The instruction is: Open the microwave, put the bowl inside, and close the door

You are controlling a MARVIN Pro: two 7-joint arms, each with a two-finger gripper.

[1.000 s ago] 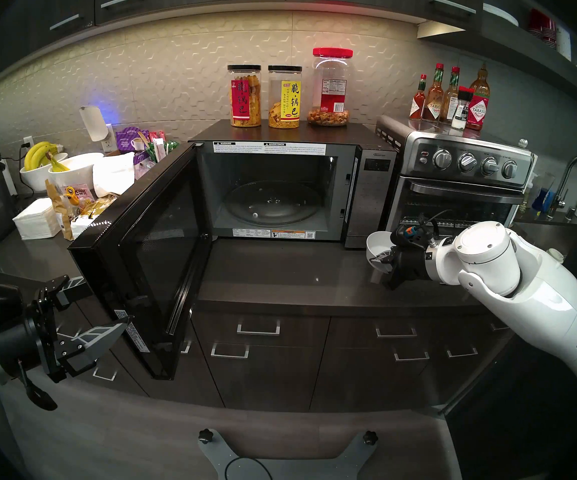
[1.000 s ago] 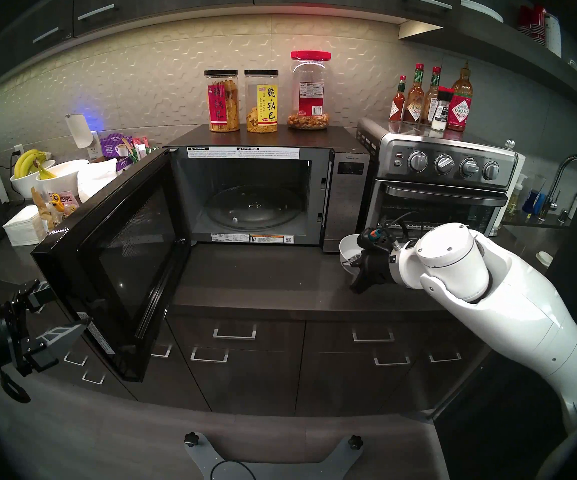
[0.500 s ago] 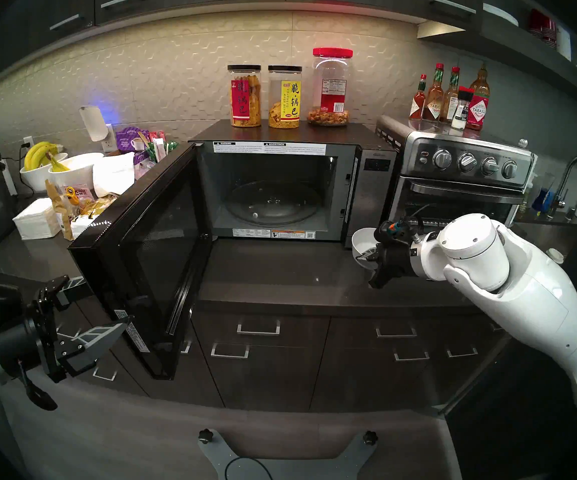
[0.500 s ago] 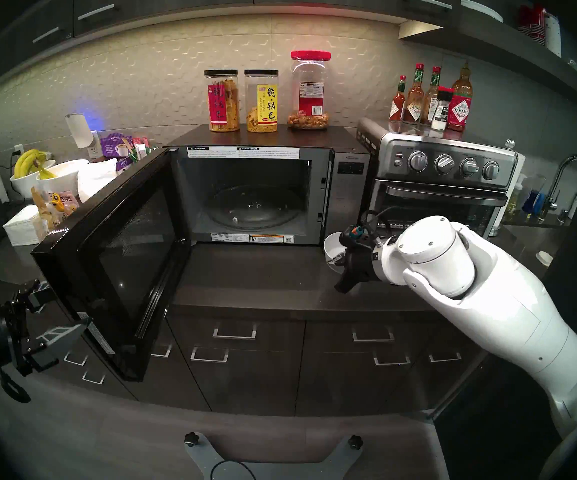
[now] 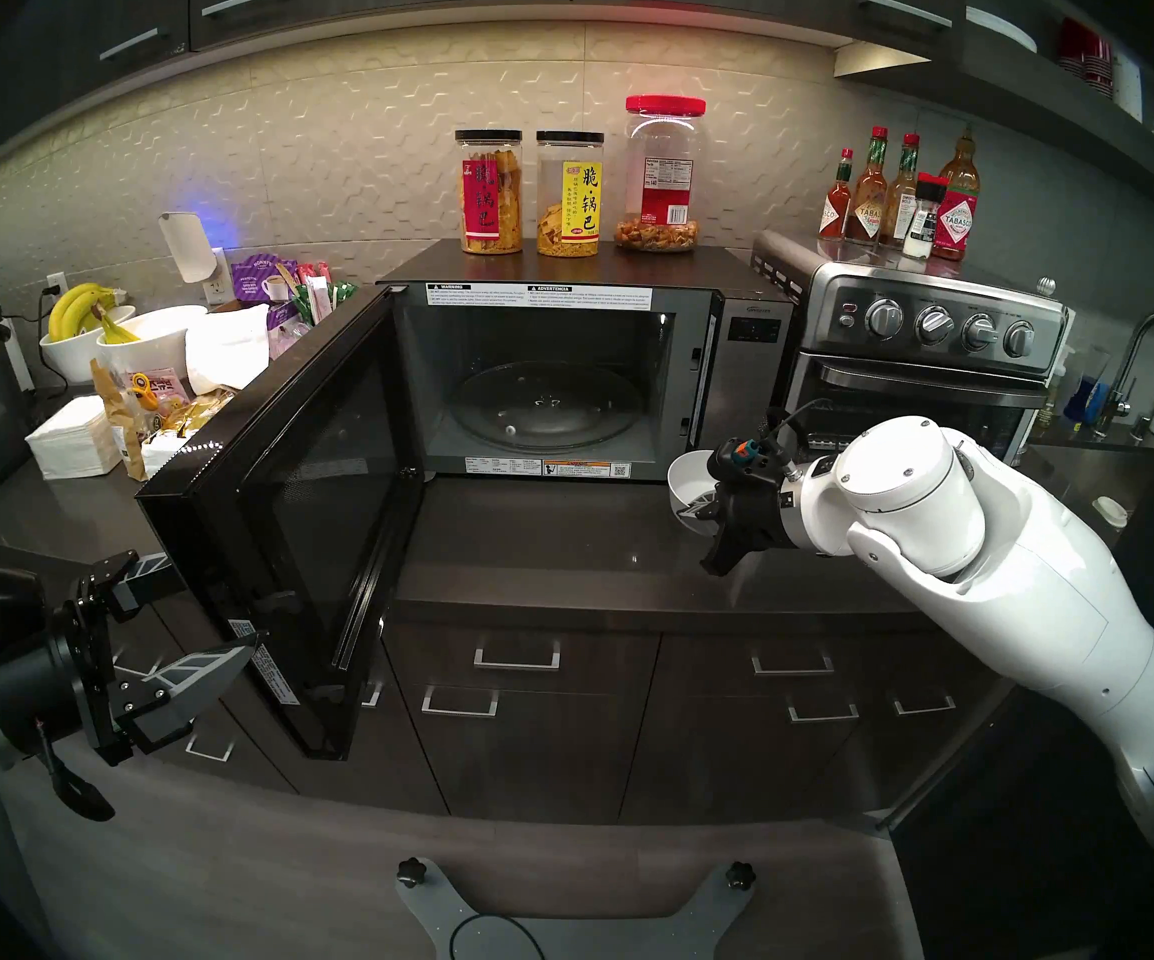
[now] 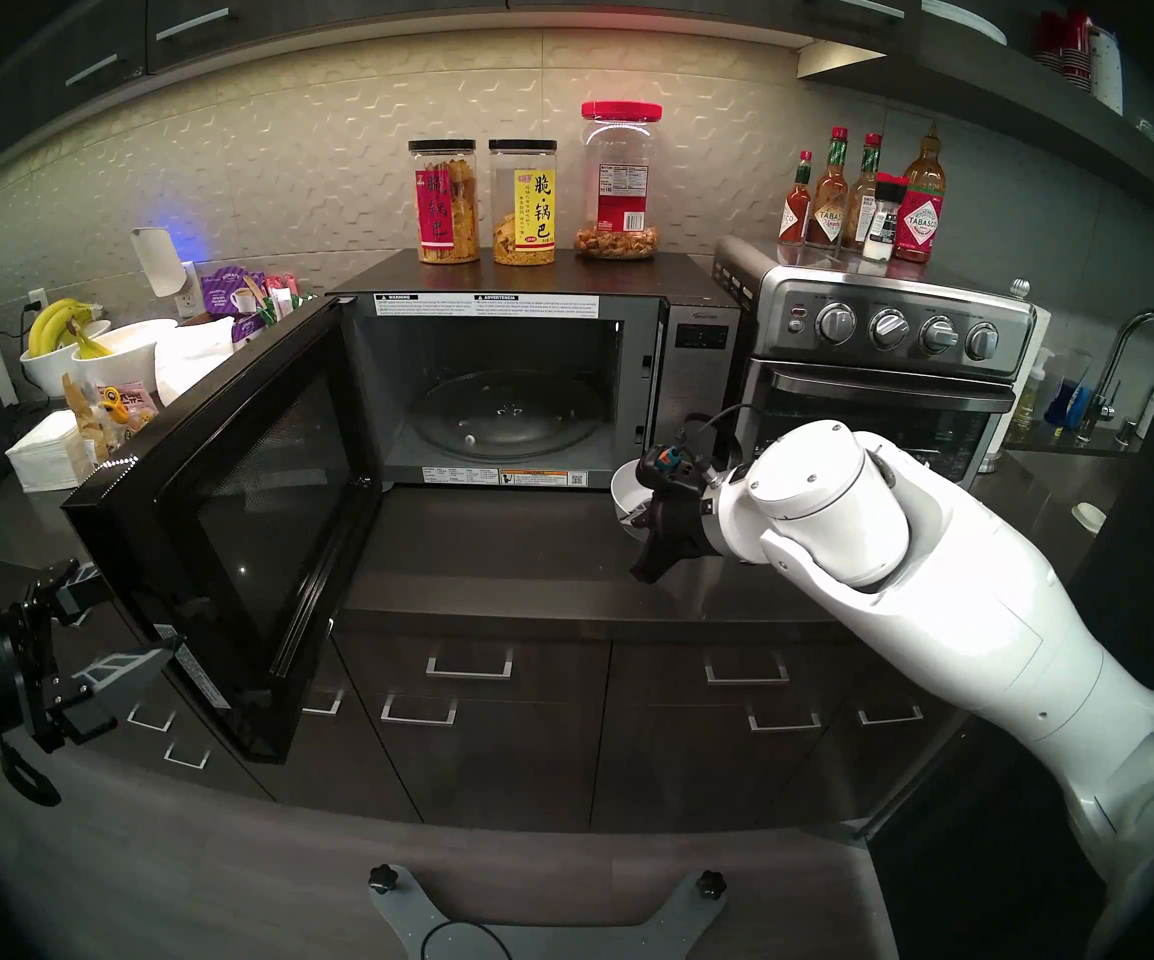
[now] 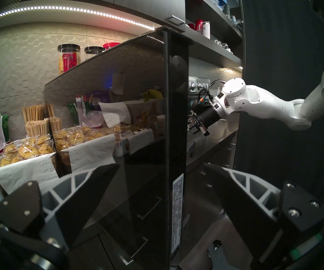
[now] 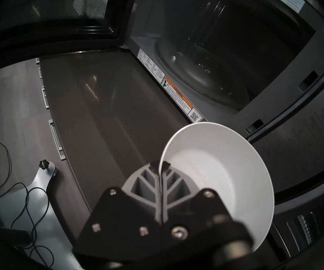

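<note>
The black microwave (image 5: 740,383) stands on the counter with its door (image 5: 297,508) swung wide to the left. The glass turntable (image 5: 550,408) inside is bare. My right gripper (image 5: 695,512) is shut on the near rim of the small white bowl (image 5: 688,474). It holds the bowl tilted just above the counter, at the cavity's lower right corner. The right wrist view shows both fingers pinching the bowl (image 8: 215,176) wall. My left gripper (image 7: 162,164) is open, low at the left, its fingers either side of the door's free edge (image 7: 176,127) without touching it.
A steel toaster oven (image 5: 920,356) stands right of the microwave, close behind my right wrist. Three snack jars (image 5: 491,190) sit on the microwave, sauce bottles (image 5: 900,196) on the oven. Banana bowls (image 5: 89,335), napkins and snack packs crowd the left counter.
My right arm has carried the bowl leftward, from in front of the toaster oven to the microwave's right front corner. The left arm and the door have not moved.
</note>
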